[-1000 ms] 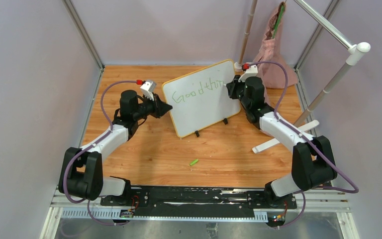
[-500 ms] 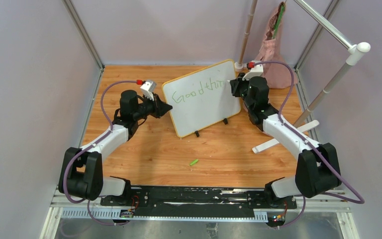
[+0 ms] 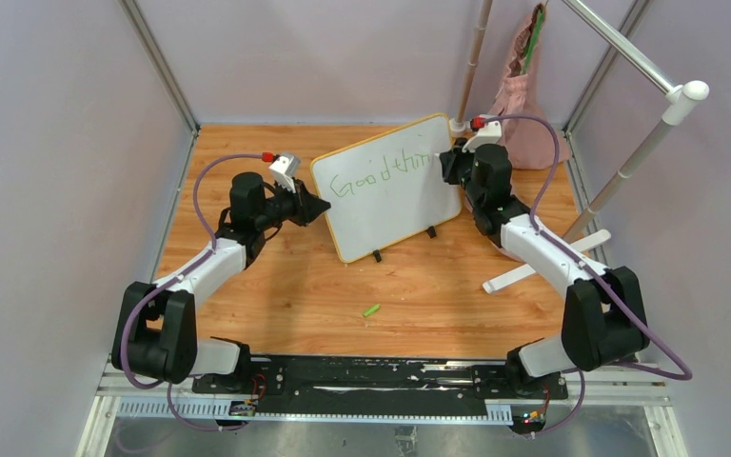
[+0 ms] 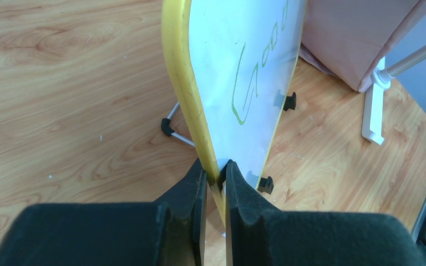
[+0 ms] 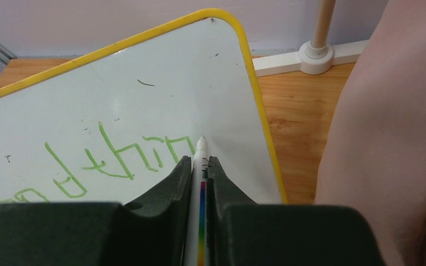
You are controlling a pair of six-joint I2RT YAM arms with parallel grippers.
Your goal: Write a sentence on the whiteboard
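Whiteboard [image 3: 381, 195] edge pinched by outstretched left tool [image 4: 215, 173]; right tool [image 5: 199, 165] clamps marker [image 5: 201, 149] toward it.

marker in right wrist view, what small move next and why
Probably stroke the marker rightward for the next letter: the right gripper holds its tip at the end of the green writing, the left gripper clamps the whiteboard, and little room is left before the yellow frame.

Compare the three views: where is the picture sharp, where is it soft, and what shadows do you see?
Top external: evenly lit and sharp, soft shadows on the table under the arms. Left wrist: the left fingers, close to the lens, are soft; the whiteboard yellow edge is sharper. Right wrist: the right fingers and pink bag are blurred, the green writing clear.
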